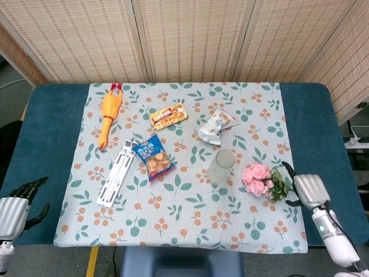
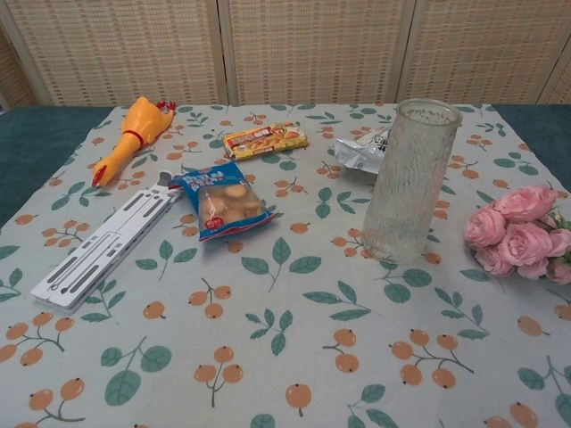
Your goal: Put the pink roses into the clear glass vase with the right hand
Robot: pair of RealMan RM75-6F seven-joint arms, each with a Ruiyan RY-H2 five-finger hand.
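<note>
The pink roses [image 1: 258,178] lie on the floral cloth to the right of the clear glass vase [image 1: 221,167], their green stems pointing right. In the chest view the roses [image 2: 522,236] sit at the right edge, and the vase [image 2: 409,183] stands upright and empty. My right hand [image 1: 305,189] hovers just right of the bouquet, over the stem ends, fingers apart and holding nothing. It does not show in the chest view. Off the table's near left corner, my left hand [image 1: 14,208] hangs with its fingers apart and empty.
A yellow rubber chicken [image 1: 109,109], a white plastic strip [image 1: 116,173], a blue snack bag [image 1: 154,158], an orange snack pack [image 1: 169,116] and a silver wrapper [image 1: 216,127] lie left of and behind the vase. Woven screens stand behind the table.
</note>
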